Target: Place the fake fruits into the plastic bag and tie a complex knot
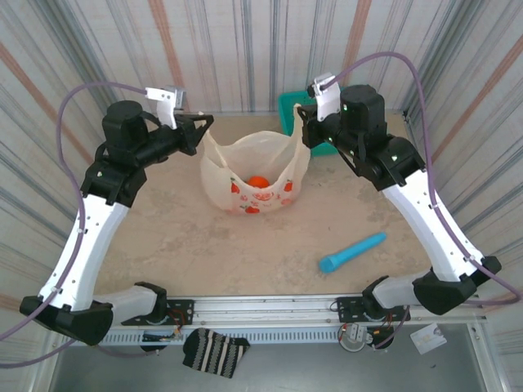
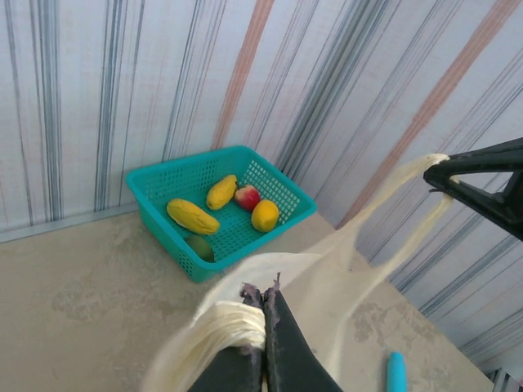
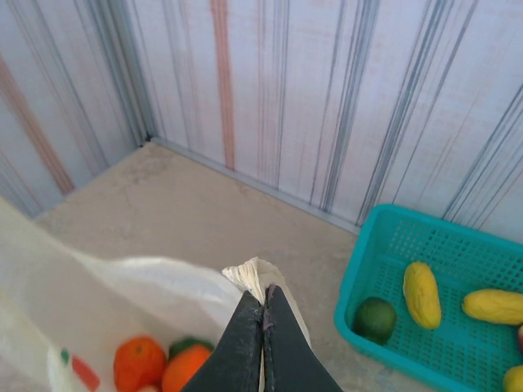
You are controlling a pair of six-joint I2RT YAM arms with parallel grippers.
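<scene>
On tabletop [image 1: 245,261], far middle: plastic bag [image 1: 255,175], upright, orange fake fruits [image 3: 139,363] inside, others lying in teal basket [image 2: 163,184] — left fingers [image 2: 286,343] and right fingers [image 3: 241,343] each clenched on a loop handle — advisable: hold handles taut, level, well apart for loading.

The plastic bag [image 1: 217,175] is thin film (semi-translucent) — fake fruits [image 3: 422,294] glossy, basket [image 2: 163,184] perforated plastic, tabletop [image 1: 204,253] matt.

Bright, even diffuse light in all views, walls [image 1: 245,49] slightly washed out. No hard shadows, just soft shade under bag [image 1: 219,175] and stick [image 1: 351,251]. Left wrist: bag lower centre blurred, close to lens. Top view: stripes splay at corners.
</scene>
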